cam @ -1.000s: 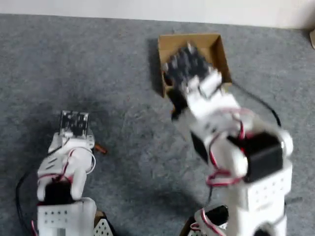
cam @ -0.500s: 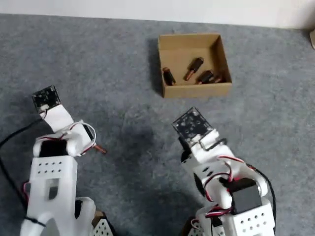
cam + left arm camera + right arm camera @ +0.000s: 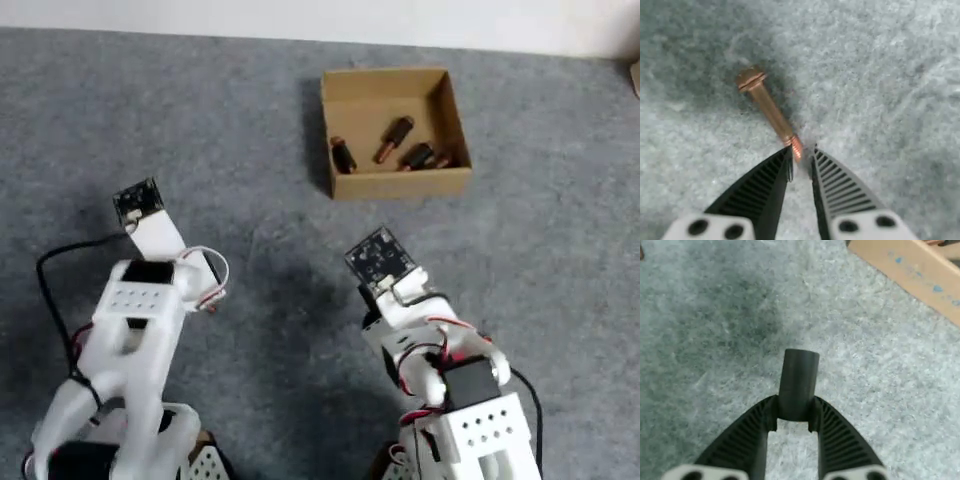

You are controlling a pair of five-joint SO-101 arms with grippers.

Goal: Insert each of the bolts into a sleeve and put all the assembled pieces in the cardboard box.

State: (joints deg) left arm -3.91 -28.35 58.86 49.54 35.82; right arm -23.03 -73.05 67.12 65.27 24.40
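A copper bolt (image 3: 766,104) lies flat on the grey carpet, and in the high view the bolt (image 3: 207,303) pokes out beside the left arm (image 3: 150,290). My left gripper (image 3: 801,152) is open by a narrow gap, its fingertips either side of the bolt's threaded tip. My right gripper (image 3: 793,407) is shut on a dark sleeve (image 3: 798,382), which sticks out forward above the carpet. The right arm (image 3: 400,300) stands in front of the cardboard box (image 3: 385,88), which holds several assembled pieces (image 3: 393,138).
A side of the cardboard box (image 3: 910,270) shows beyond the held sleeve in the right wrist view. Open grey carpet (image 3: 280,250) lies between the two arms and the box. A pale wall edge (image 3: 300,15) runs along the back.
The right arm has drawn back from over the box to the middle of the carpet. The left arm's wrist swung out to the left, then back over the bolt, which stayed put.
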